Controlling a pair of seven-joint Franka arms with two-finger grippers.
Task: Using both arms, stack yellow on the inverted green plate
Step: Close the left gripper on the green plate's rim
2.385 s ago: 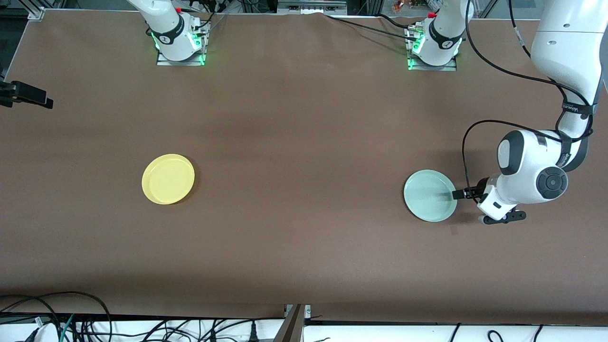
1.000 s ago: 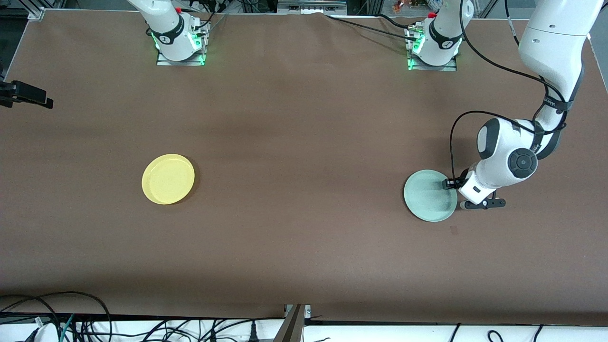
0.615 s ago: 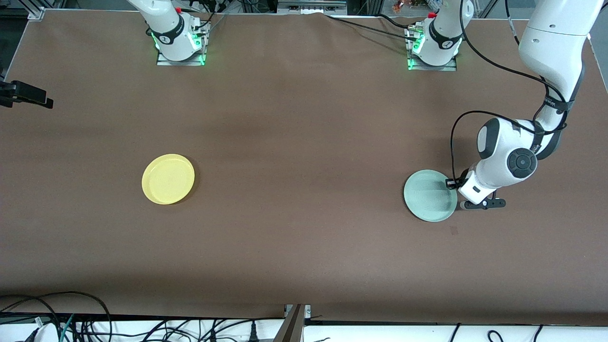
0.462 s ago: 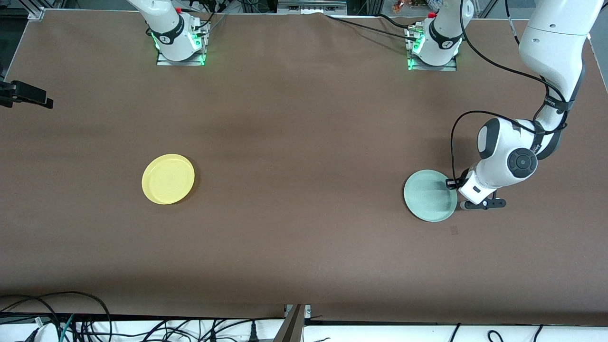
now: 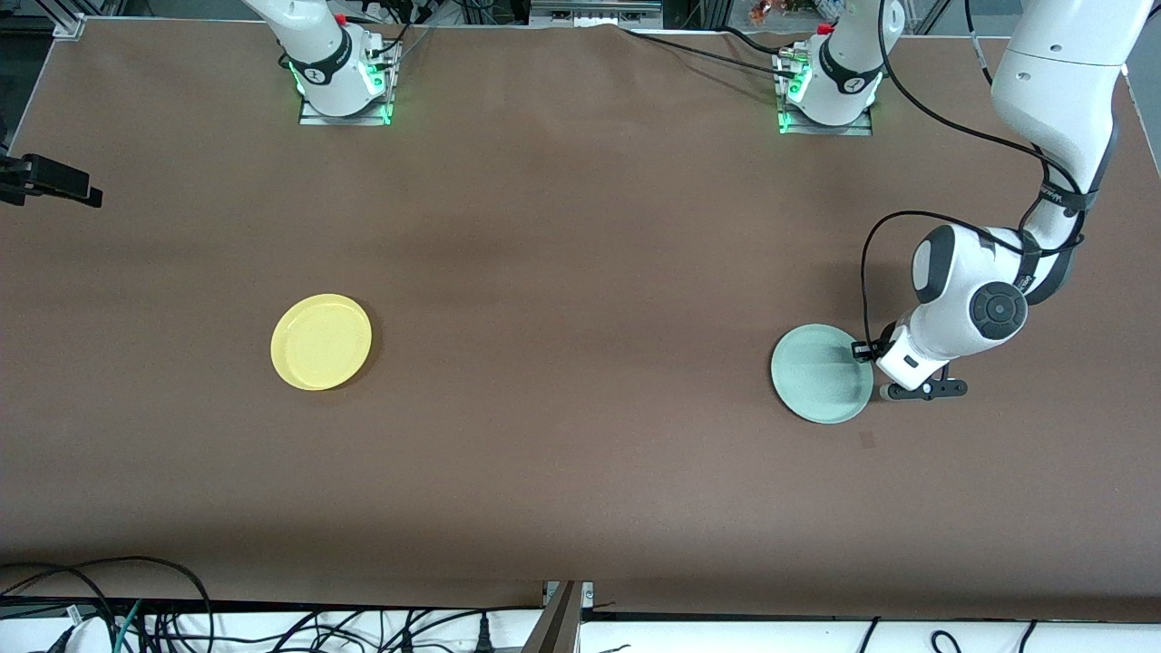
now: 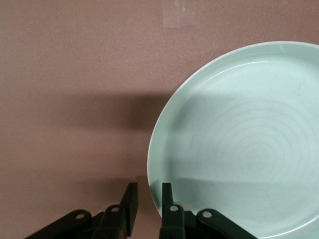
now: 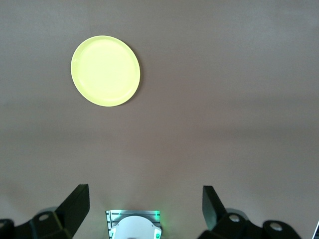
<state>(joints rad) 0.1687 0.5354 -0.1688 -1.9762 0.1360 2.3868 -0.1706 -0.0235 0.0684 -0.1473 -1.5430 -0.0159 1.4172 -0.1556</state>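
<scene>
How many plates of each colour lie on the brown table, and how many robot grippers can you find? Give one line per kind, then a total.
Bright-yellow round plastic plate: 1
Pale mint-green round plastic plate: 1
Black two-finger grippers: 2, the left gripper with its jaws straddling the mint-green plate's rim, the right gripper waiting high over the table with jaws wide apart
Total: 4

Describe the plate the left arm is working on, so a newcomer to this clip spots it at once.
On the brown table, look toward the left arm's end, where the left gripper straddles a rim, one finger inside and one outside. That rim belongs to the green plate, lying right way up. It is pale mint, unlike the bright yellow plate lying alone toward the right arm's end.
</scene>
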